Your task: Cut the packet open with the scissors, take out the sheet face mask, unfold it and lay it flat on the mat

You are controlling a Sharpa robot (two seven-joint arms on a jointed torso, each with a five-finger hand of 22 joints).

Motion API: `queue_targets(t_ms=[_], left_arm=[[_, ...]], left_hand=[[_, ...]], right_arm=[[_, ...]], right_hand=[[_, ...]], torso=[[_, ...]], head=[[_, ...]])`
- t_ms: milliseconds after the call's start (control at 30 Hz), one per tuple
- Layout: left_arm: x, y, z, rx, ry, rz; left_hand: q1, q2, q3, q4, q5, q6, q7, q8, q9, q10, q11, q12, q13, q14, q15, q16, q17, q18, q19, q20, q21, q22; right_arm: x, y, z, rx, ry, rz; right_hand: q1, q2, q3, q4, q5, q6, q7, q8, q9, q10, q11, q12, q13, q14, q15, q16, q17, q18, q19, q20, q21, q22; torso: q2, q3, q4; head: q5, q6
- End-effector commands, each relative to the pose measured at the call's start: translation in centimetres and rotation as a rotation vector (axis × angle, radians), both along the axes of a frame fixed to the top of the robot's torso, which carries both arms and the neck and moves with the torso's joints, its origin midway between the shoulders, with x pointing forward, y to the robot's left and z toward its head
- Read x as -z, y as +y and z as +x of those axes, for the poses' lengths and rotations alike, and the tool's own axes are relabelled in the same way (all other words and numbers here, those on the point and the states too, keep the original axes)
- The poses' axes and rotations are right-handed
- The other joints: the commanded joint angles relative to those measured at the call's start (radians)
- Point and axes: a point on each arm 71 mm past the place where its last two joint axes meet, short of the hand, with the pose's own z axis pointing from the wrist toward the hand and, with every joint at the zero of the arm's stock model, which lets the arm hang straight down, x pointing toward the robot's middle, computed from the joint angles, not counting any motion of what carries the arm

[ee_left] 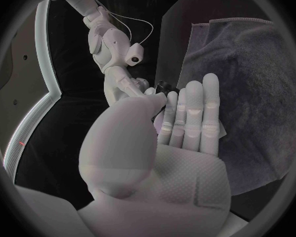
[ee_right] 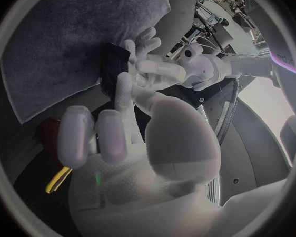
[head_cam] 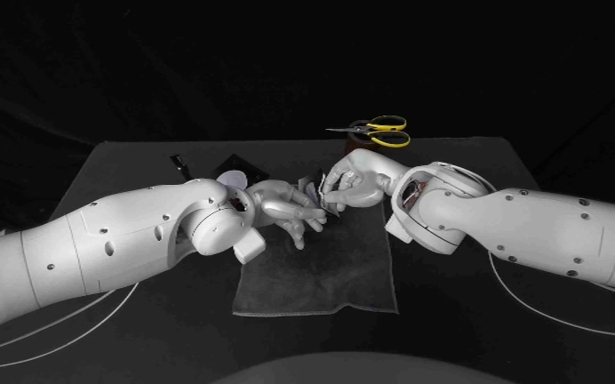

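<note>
The packet (ee_right: pixel 111 68) was pinched by the left hand (head_cam: pixel 284 211), just before the right hand (head_cam: pixel 348 184), which was pinching it too; with scissors (head_cam: pixel 380 132) lying beyond the right hand, extraction was judged in hand; a pinch on the mask inside was called for; the cut edge was hidden.

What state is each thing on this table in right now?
Packet: held between both hands, above the mat.
Left hand: holding the packet.
Right hand: pinching the packet.
Scissors: lying at the table's far edge, untouched.
Mat: spread flat, no mask on it.
</note>
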Motion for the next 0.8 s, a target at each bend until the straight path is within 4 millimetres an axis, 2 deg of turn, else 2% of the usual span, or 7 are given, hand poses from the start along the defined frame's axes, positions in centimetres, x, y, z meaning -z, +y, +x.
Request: queue_targets(t_ms=[33, 167, 233, 400, 567, 700, 800], left_arm=[[-0.2, -0.2, 0.02, -0.008, -0.009, -0.026], [-0.22, -0.24, 0.03, -0.012, -0.011, -0.027], [-0.22, -0.24, 0.04, -0.015, -0.011, -0.026], [-0.19, -0.18, 0.12, -0.024, -0.017, -0.016], [-0.19, -0.13, 0.14, -0.016, -0.041, 0.011], [-0.17, -0.15, 0.14, -0.013, -0.058, 0.039], [-0.13, -0.11, 0.19, -0.019, -0.065, 0.057]], left_hand=[[-0.018, -0.008, -0.001, 0.006, 0.002, 0.002, 0.004, 0.001, 0.0, 0.006, 0.001, 0.001, -0.001, 0.0, -0.002, 0.003, 0.003, 0.014, 0.001, -0.007, 0.004, 0.002], [-0.075, -0.063, -0.053, 0.026, 0.002, -0.03, 0.019, -0.02, -0.01, -0.001, 0.01, 0.004, 0.001, 0.001, 0.005, 0.005, 0.007, 0.012, -0.001, -0.002, 0.001, 0.001], [-0.089, -0.081, -0.078, 0.029, 0.002, -0.045, 0.025, -0.031, -0.014, -0.007, 0.014, 0.007, 0.003, 0.001, 0.008, 0.005, 0.008, 0.013, -0.001, 0.001, -0.001, 0.0], [-0.117, -0.095, -0.152, 0.049, 0.002, -0.064, 0.032, -0.043, -0.02, -0.024, 0.02, 0.023, 0.01, -0.001, 0.014, 0.007, 0.014, 0.013, 0.001, 0.007, -0.006, -0.004], [-0.118, -0.098, -0.221, 0.062, 0.002, -0.062, 0.033, -0.042, -0.02, -0.034, 0.021, 0.041, 0.018, -0.001, 0.015, 0.008, 0.017, 0.014, 0.004, 0.009, -0.01, -0.007], [-0.094, -0.077, -0.284, 0.064, 0.002, -0.05, 0.029, -0.032, -0.016, -0.033, 0.016, 0.072, 0.031, 0.004, 0.011, 0.009, 0.021, 0.015, 0.011, 0.007, -0.012, -0.009], [-0.069, -0.058, -0.293, 0.06, 0.002, -0.034, 0.022, -0.018, -0.012, -0.021, 0.009, 0.095, 0.04, 0.014, 0.005, 0.015, 0.025, 0.016, 0.018, 0.003, -0.008, -0.008]], right_arm=[[0.5, 0.48, -0.2, -0.072, 0.004, -0.075], [0.82, 0.62, -0.06, -0.069, 0.008, -0.101], [0.91, 0.62, 0.06, -0.061, 0.008, -0.108], [1.01, 0.62, 0.29, -0.04, 0.003, -0.115], [0.85, 0.67, 0.26, -0.024, -0.015, -0.097], [0.67, 0.72, 0.12, -0.013, -0.029, -0.071], [0.53, 0.77, 0.0, -0.008, -0.039, -0.054]], right_hand=[[0.008, 0.022, 0.016, 0.0, 0.001, 0.013, -0.003, 0.009, 0.008, 0.016, -0.004, 0.006, 0.006, 0.032, -0.01, 0.011, 0.012, -0.01, 0.01, -0.002, 0.01, 0.016], [-0.002, 0.02, 0.028, -0.004, 0.001, 0.02, -0.007, 0.012, 0.011, 0.027, -0.008, 0.011, 0.013, 0.035, -0.014, 0.02, 0.026, -0.013, 0.016, -0.006, 0.019, 0.028], [-0.004, 0.021, 0.031, -0.004, 0.001, 0.022, -0.008, 0.013, 0.011, 0.03, -0.009, 0.012, 0.015, 0.036, -0.014, 0.026, 0.035, -0.015, 0.019, -0.007, 0.025, 0.034], [-0.008, 0.021, 0.035, -0.005, 0.001, 0.024, -0.009, 0.015, 0.012, 0.032, -0.01, 0.014, 0.018, 0.038, -0.015, 0.031, 0.043, -0.016, 0.022, -0.008, 0.029, 0.039], [-0.012, 0.02, 0.039, -0.005, 0.001, 0.025, -0.01, 0.016, 0.013, 0.035, -0.011, 0.015, 0.02, 0.04, -0.016, 0.037, 0.052, -0.017, 0.025, -0.01, 0.034, 0.045], [-0.016, 0.02, 0.043, -0.006, 0.001, 0.027, -0.011, 0.017, 0.014, 0.039, -0.012, 0.016, 0.023, 0.042, -0.017, 0.043, 0.061, -0.019, 0.029, -0.011, 0.042, 0.054], [-0.018, 0.021, 0.047, -0.006, 0.001, 0.029, -0.012, 0.018, 0.014, 0.041, -0.013, 0.018, 0.026, 0.044, -0.018, 0.048, 0.068, -0.021, 0.032, -0.012, 0.047, 0.06]], torso=[[0.001, -0.0004, 0.0005], [0.0, -0.001, -0.0002], [0.0, -0.0008, -0.0003], [0.0, -0.0004, 0.0004], [0.001, 0.0, -0.0003], [0.001, 0.0004, -0.0003], [0.0, 0.0007, -0.0006]], head=[[-0.002, 0.0], [-0.002, -0.001], [-0.002, 0.0], [-0.002, -0.002], [-0.003, -0.003], [-0.001, -0.002], [0.0, -0.002]])
